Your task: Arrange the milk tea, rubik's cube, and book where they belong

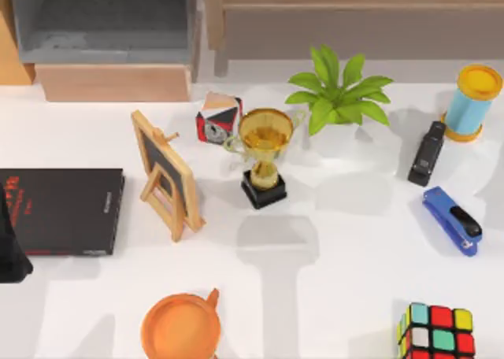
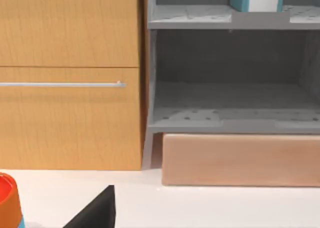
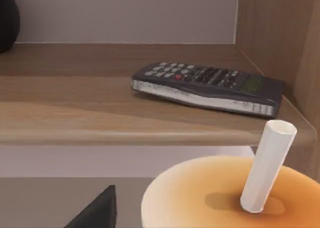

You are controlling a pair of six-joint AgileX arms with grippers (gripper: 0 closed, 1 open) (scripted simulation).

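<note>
White tabletop: rubik's cube (image 1: 438,332) sits front-right corner, so right arm's nearer; milk tea (image 3: 225,198) w/ straw just below right wrist cam. Jaws: can't tell, both sides.

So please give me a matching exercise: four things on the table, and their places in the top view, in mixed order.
Things:
1. cube
2. trophy
3. black book
4. plant

Places:
A. left edge
B. middle
C. front right corner
D. back, right of middle

Pairs: 1-C, 2-B, 3-A, 4-D
</note>
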